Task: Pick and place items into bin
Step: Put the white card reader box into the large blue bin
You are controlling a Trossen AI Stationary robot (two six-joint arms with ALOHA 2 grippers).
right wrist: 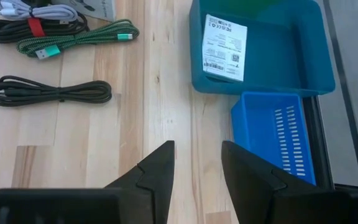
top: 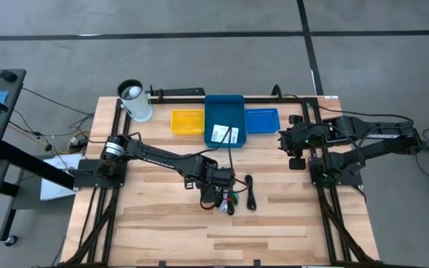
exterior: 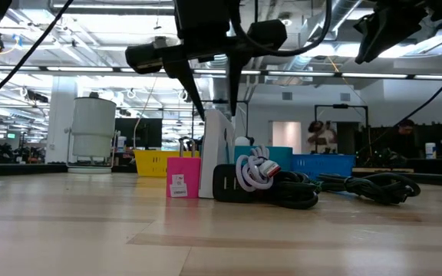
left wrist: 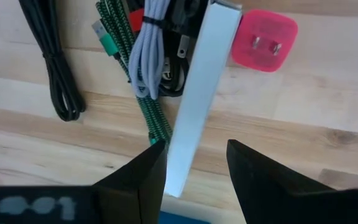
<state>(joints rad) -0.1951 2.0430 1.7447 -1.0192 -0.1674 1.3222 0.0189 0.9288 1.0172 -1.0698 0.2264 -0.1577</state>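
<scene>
Table [top: 162,223]: pale wood planks. Teal bin [right wrist: 278,59] holding white box with black print [right wrist: 224,47]. Beside it bright blue slotted basket [right wrist: 277,134]; yellow basket [top: 187,120]. White box [left wrist: 199,93] plain. Pink plug adapter [left wrist: 264,41]. Green-and-black braided cable [right wrist: 73,38], green connector ends. Plain black cable [right wrist: 48,92]. Pale lilac-grey cable [left wrist: 149,50], black tie. Both grippers' fingers [left wrist: 138,180] dark black.

Two black jointed arms, dark wedge-shaped fingers [left wrist: 135,180], black cables
</scene>
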